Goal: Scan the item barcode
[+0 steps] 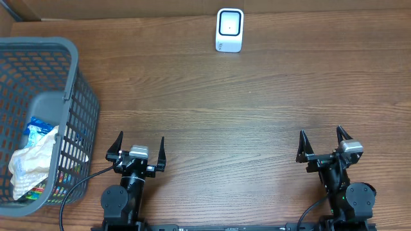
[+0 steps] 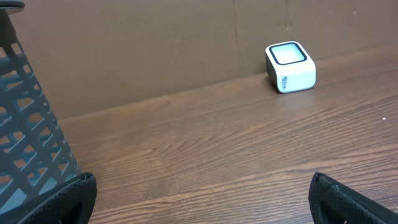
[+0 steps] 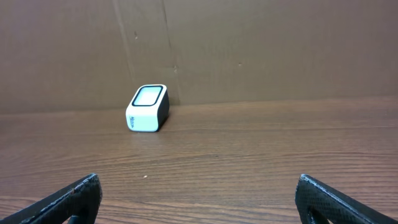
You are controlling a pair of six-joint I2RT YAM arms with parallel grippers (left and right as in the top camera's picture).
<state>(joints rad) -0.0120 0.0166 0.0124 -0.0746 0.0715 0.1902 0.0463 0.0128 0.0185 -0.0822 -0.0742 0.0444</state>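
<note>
A small white barcode scanner (image 1: 229, 29) with a dark-rimmed window stands at the far middle of the wooden table, against the cardboard wall. It also shows in the left wrist view (image 2: 290, 66) and the right wrist view (image 3: 148, 109). Items lie in the grey basket (image 1: 72, 77) at the left: a crumpled white packet (image 1: 31, 165) and a blue one (image 1: 37, 127); no barcode shows. My left gripper (image 1: 140, 138) (image 2: 202, 180) stands open near the front edge, just right of the basket, nothing between its fingers. My right gripper (image 1: 321, 132) (image 3: 198, 179) is open and empty at the front right.
The basket's mesh wall (image 2: 25, 124) rises close to the left gripper's left finger. A brown cardboard wall (image 3: 261, 50) closes off the table's far side behind the scanner.
</note>
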